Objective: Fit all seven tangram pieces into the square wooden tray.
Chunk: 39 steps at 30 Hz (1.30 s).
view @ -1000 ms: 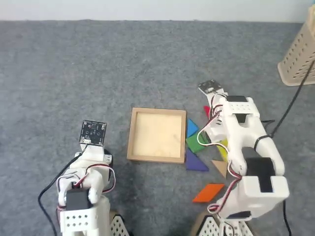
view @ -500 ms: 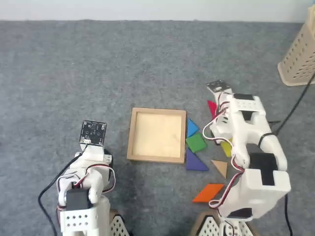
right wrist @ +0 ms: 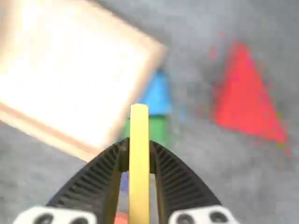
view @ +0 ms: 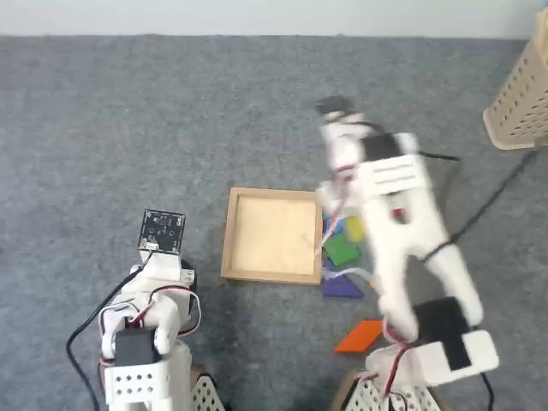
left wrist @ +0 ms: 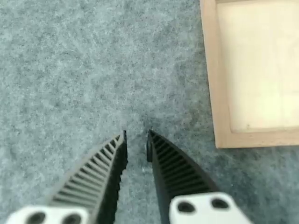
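The right gripper [right wrist: 139, 142] pinches the yellow piece [right wrist: 139, 121] by its thin edge, up beside the tray [view: 272, 276], probably to drop it in, while the left gripper [left wrist: 136, 135] waits nearby, slightly apart and empty.

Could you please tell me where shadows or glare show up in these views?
High view: soft, even light, with only a faint shadow along the near rim of the tray. Left wrist view: a dim shadow patch on the carpet just ahead of the left gripper, no glare. Right wrist view: the tray's floor is washed out almost white behind the yellow piece in the right gripper.
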Motion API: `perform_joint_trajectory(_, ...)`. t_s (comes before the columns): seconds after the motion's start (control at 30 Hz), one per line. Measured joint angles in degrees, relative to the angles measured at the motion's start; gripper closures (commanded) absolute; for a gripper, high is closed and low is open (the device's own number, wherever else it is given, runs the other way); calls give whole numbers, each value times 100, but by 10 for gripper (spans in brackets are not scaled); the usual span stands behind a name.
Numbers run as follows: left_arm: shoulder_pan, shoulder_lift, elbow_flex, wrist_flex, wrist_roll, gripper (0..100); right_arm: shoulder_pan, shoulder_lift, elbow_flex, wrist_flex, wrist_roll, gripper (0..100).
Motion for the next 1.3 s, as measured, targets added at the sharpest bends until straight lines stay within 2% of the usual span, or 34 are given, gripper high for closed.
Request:
perform_joint_trajectory(0.1,0,0,0,0,0,929,-800,185,-18,-422,-141,993)
perform_joint_trajectory(0.23,0,0,0,0,0,929,-1389,941,-18,-1187,-158,972)
perform_joint_trajectory(0.43,0,0,0,0,0,929,-1688,1468,-18,-1705,-158,880)
perform_joint_trajectory(0.7,-9,0,0,0,0,929,-1688,1468,-431,-1486,-158,806)
perform_joint_trajectory(0.87,-9,0,0,0,0,929,-1116,1468,-1152,-844,-158,810)
perform_joint_trajectory(1.0,-9,0,0,0,0,929,-844,1424,-1336,-659,-158,905)
perform_joint_trajectory(1.2,-9,0,0,0,0,929,-835,352,-941,-580,-158,983)
perform_joint_trajectory(1.3,-9,0,0,0,0,929,-1108,-554,-369,-501,-62,992)
